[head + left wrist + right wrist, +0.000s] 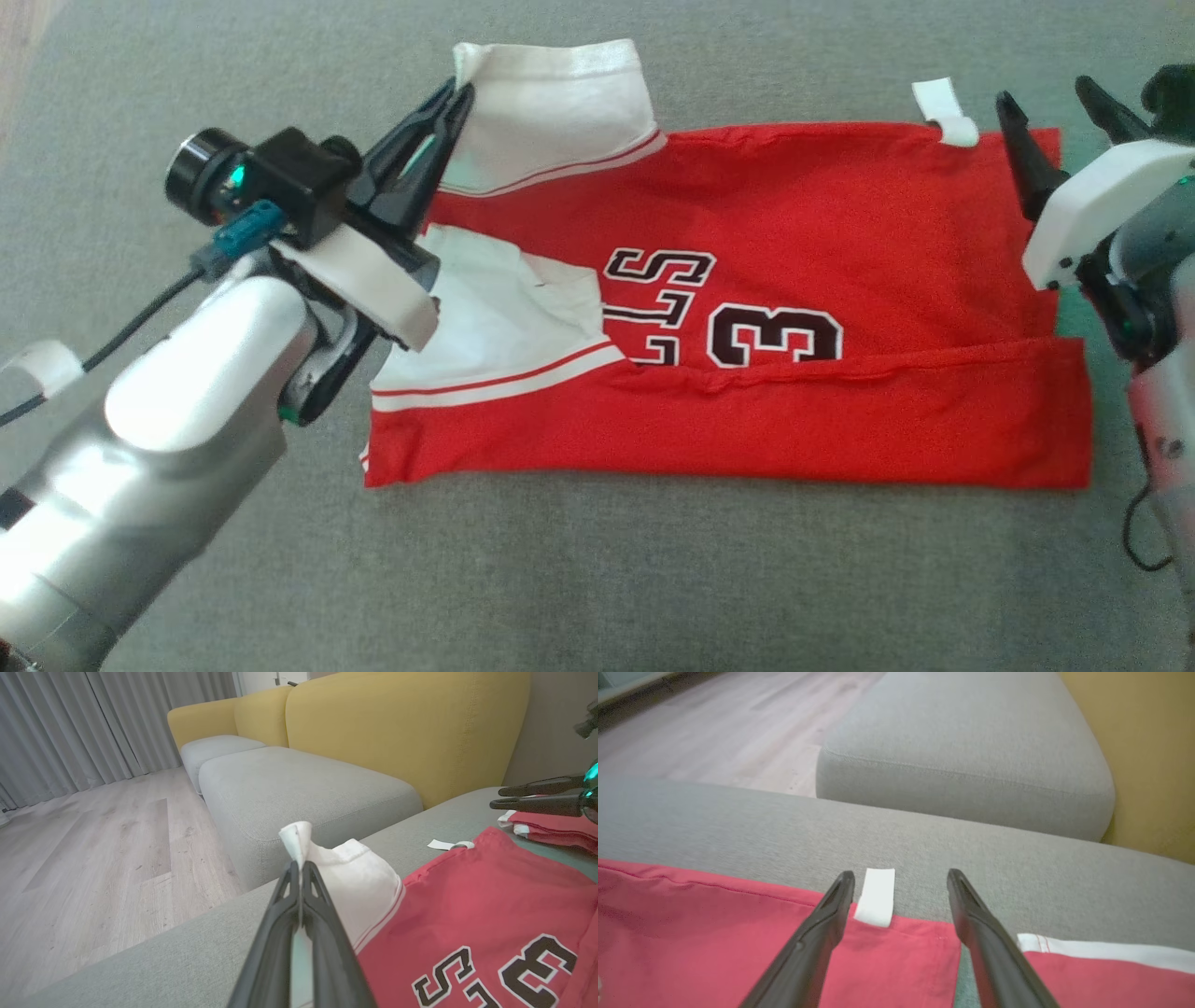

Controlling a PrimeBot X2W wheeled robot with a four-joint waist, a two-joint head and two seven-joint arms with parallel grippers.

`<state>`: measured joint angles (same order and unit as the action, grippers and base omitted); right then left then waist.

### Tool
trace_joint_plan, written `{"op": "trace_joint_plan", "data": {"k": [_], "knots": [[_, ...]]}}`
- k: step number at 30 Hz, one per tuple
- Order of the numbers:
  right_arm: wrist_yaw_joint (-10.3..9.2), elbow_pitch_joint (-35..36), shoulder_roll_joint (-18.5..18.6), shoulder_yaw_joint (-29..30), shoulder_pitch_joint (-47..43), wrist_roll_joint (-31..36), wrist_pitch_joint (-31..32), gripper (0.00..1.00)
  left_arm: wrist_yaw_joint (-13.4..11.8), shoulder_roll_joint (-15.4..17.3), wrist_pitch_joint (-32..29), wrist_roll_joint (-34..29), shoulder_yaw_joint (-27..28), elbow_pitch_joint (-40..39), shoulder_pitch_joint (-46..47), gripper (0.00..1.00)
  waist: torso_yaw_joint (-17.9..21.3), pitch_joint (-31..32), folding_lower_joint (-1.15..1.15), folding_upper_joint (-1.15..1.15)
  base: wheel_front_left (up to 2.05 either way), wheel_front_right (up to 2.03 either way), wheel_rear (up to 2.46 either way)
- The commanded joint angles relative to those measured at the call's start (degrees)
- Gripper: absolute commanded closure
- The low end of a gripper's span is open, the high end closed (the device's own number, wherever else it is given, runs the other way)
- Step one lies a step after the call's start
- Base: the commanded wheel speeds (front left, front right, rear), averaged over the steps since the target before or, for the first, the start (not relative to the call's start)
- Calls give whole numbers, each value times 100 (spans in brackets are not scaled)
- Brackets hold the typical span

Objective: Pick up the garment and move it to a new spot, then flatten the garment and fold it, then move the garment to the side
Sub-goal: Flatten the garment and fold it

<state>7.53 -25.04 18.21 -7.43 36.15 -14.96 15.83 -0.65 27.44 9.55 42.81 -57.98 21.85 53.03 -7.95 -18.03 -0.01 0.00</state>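
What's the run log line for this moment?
phase: folding | left fingers: shut on white sleeve of red jersey | right fingers: open, at hem by white tag | surface: grey cushion

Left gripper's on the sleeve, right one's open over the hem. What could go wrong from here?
1. The left gripper pinches only the edge of the white sleeve; a pull might slip it free.
2. The right gripper hovers open by the white tag; closing there may catch the tag, not the jersey.
3. Its near side is folded over; lifting one end alone could undo that.
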Motion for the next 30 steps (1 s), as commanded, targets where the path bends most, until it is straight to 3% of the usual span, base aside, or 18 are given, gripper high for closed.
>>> {"op": "trace_joint_plan", "data": {"k": [1,13,24,25,26,27,30], "knots": [[-4,-244,194,-167,323,-77,73,0,-103,157,-55,-68,168,-292,160,100,-129,-114,1,0,0,0,0],[-4,-1826,333,-392,970,-222,56,0,-220,203,-158,-98,123,-527,197,100,-202,-355,1,0,0,0,0],[-4,-2564,263,-577,1328,-203,90,0,-260,191,-186,-106,119,-524,311,100,-195,-550,1,0,0,0,0],[-4,-2602,259,-621,1357,-230,114,30,-261,193,-184,-104,122,-515,321,100,-191,-564,1,0,0,0,0],[-4,-2622,254,-688,1382,-249,124,87,-262,196,-183,-101,126,-503,329,100,-184,-575,1,0,0,0,0],[-4,-2629,250,-761,1407,-270,117,100,-264,202,-183,-94,132,-484,335,100,-171,-581,1,0,0,0,0],[-4,-2580,244,-901,1533,-377,-72,100,-275,243,-176,-58,174,-387,354,100,-101,-556,1,0,0,0,0]]}}
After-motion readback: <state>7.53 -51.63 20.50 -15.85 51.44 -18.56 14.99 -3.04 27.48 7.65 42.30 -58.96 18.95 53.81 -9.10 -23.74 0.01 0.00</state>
